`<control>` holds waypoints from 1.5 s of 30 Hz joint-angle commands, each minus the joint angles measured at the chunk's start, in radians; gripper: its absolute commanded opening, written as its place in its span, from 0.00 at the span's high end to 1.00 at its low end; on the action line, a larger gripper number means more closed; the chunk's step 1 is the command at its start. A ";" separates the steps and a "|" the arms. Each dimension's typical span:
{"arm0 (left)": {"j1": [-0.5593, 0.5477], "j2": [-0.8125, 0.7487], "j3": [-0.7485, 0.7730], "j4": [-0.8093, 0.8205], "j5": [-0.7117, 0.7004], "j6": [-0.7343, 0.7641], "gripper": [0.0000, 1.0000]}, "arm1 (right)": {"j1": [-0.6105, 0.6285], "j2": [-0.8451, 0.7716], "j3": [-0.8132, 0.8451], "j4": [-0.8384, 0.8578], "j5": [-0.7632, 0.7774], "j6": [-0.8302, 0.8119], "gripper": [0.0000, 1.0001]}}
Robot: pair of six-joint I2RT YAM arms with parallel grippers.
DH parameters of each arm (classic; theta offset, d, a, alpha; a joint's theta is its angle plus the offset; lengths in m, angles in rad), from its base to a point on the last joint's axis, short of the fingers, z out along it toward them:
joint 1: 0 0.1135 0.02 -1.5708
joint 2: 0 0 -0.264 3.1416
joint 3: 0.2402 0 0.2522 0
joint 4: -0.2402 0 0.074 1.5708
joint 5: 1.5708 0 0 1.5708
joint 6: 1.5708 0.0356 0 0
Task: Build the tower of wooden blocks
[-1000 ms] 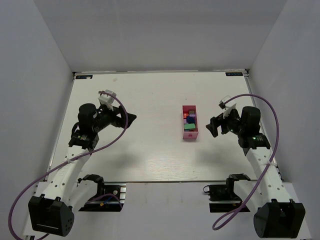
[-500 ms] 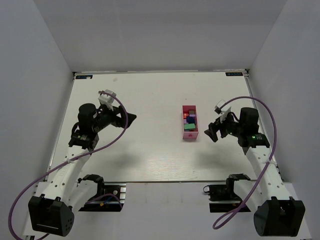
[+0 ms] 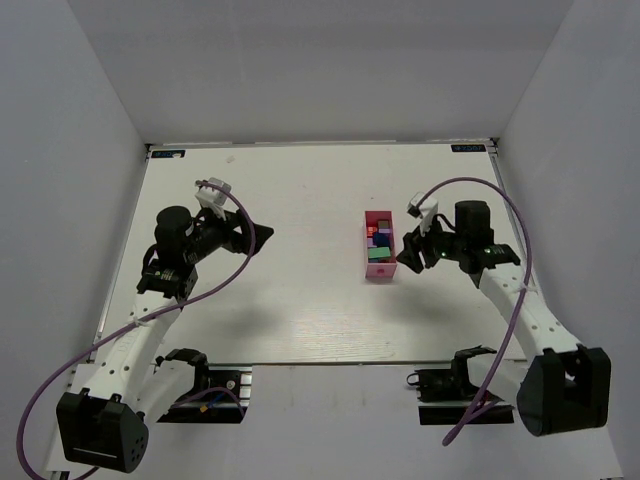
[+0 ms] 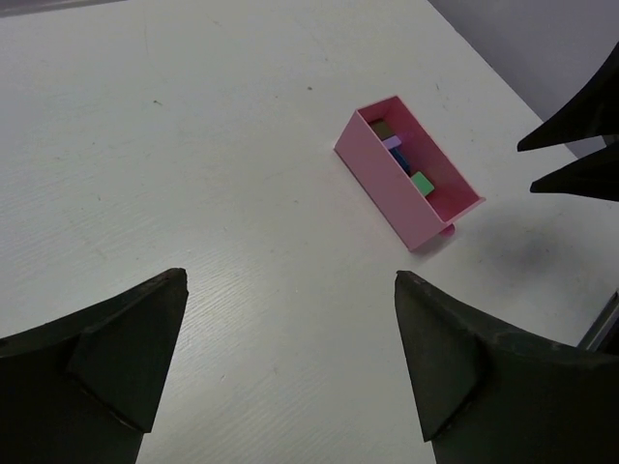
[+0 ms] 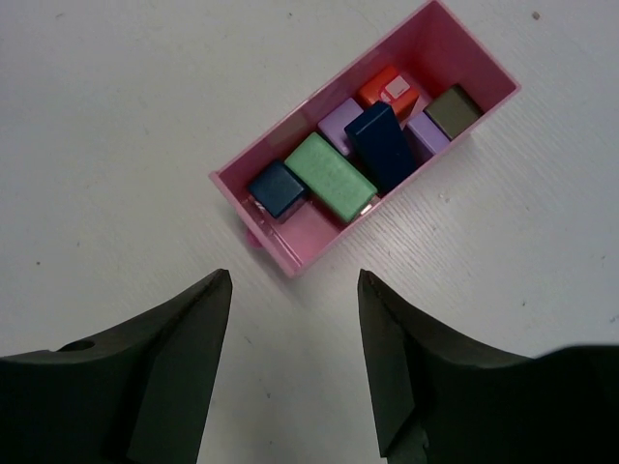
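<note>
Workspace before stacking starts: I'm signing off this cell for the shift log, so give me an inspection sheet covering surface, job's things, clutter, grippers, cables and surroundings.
Surface: white table, wood grain visible.
Job's things: wood blocks in green, blue, lilac, red and dark grey all lie inside the pink tray; none stacked yet.
Clutter: nothing seen.
Grippers: left gripper open, well away from the tray; right gripper open, close beside the tray, holding nothing.
Cables: purple cable loops off the left arm, another off the right; neither touches the tray.
Surroundings: plain grey walls on three sides.
</note>
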 commanded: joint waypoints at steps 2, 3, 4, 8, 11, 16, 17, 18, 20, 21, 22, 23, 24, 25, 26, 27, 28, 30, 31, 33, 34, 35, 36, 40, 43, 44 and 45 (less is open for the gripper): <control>0.002 -0.028 0.036 -0.002 -0.041 -0.016 0.02 | 0.062 0.090 0.134 0.054 0.121 0.066 0.39; 0.002 -0.028 0.036 -0.002 -0.041 -0.016 0.00 | 0.069 0.136 0.148 0.056 0.129 0.079 0.39; 0.002 -0.028 0.036 -0.002 -0.053 -0.016 0.00 | 0.081 0.152 0.154 0.064 0.142 0.086 0.39; 0.002 -0.038 0.036 -0.011 -0.064 -0.016 0.00 | 0.109 0.236 0.214 0.071 0.181 0.121 0.35; 0.002 -0.038 0.036 -0.011 -0.064 -0.016 0.00 | 0.129 0.282 0.237 0.074 0.231 0.135 0.32; 0.002 -0.038 0.036 -0.011 -0.045 -0.026 0.00 | 0.158 0.371 0.269 0.090 0.287 0.155 0.32; 0.002 -0.038 0.036 -0.011 -0.045 -0.026 0.00 | 0.166 0.380 0.282 0.090 0.300 0.156 0.32; 0.002 -0.038 0.036 -0.011 -0.045 -0.026 0.00 | 0.167 0.406 0.286 0.090 0.310 0.164 0.32; -0.007 -0.048 0.027 -0.011 -0.054 -0.026 0.00 | 0.184 0.469 0.334 0.084 0.369 0.191 0.33; -0.007 -0.060 0.027 -0.011 -0.055 -0.026 0.00 | 0.187 0.480 0.355 0.079 0.414 0.198 0.35; -0.007 -0.061 0.027 -0.011 -0.064 -0.026 0.00 | 0.190 0.501 0.361 0.082 0.457 0.204 0.35; -0.007 -0.061 0.027 -0.011 -0.064 -0.026 0.00 | 0.192 0.508 0.366 0.093 0.471 0.207 0.36; -0.007 -0.061 0.027 -0.011 -0.064 -0.026 0.00 | 0.194 0.509 0.365 0.103 0.478 0.213 0.36; -0.007 -0.061 0.027 -0.011 -0.064 -0.026 0.00 | 0.195 0.512 0.360 0.113 0.498 0.219 0.38; -0.007 -0.061 0.027 -0.011 -0.064 -0.026 0.00 | 0.197 0.515 0.358 0.114 0.500 0.225 0.41; -0.007 -0.061 0.027 -0.011 -0.064 -0.026 0.00 | 0.200 0.517 0.360 0.113 0.509 0.231 0.44; -0.007 -0.051 0.027 -0.011 -0.064 -0.026 0.00 | 0.203 0.523 0.360 0.113 0.521 0.241 0.45; -0.007 -0.051 0.027 -0.011 -0.064 -0.026 0.00 | 0.203 0.532 0.355 0.110 0.535 0.242 0.47; -0.007 -0.051 0.027 -0.011 -0.064 -0.026 0.00 | 0.201 0.537 0.354 0.113 0.537 0.248 0.47; -0.007 -0.051 0.027 -0.011 -0.064 -0.026 0.00 | 0.203 0.541 0.351 0.111 0.537 0.251 0.50; -0.007 -0.051 0.027 -0.011 -0.064 -0.026 0.00 | 0.200 0.543 0.349 0.114 0.531 0.253 0.50; -0.007 -0.051 0.027 -0.011 -0.064 -0.026 0.00 | 0.200 0.546 0.351 0.110 0.517 0.253 0.52; -0.007 -0.051 0.027 -0.011 -0.064 -0.026 0.00 | 0.200 0.555 0.349 0.104 0.509 0.253 0.52; -0.007 -0.051 0.027 -0.011 -0.064 -0.026 0.00 | 0.201 0.581 0.354 0.091 0.488 0.256 0.57; -0.007 -0.051 0.027 -0.011 -0.064 -0.026 0.00 | 0.200 0.586 0.355 0.093 0.495 0.253 0.59; -0.007 -0.051 0.027 -0.011 -0.064 -0.026 0.00 | 0.198 0.588 0.354 0.093 0.495 0.254 0.60; -0.007 -0.051 0.027 -0.011 -0.064 -0.026 0.00 | 0.200 0.589 0.355 0.093 0.497 0.254 0.60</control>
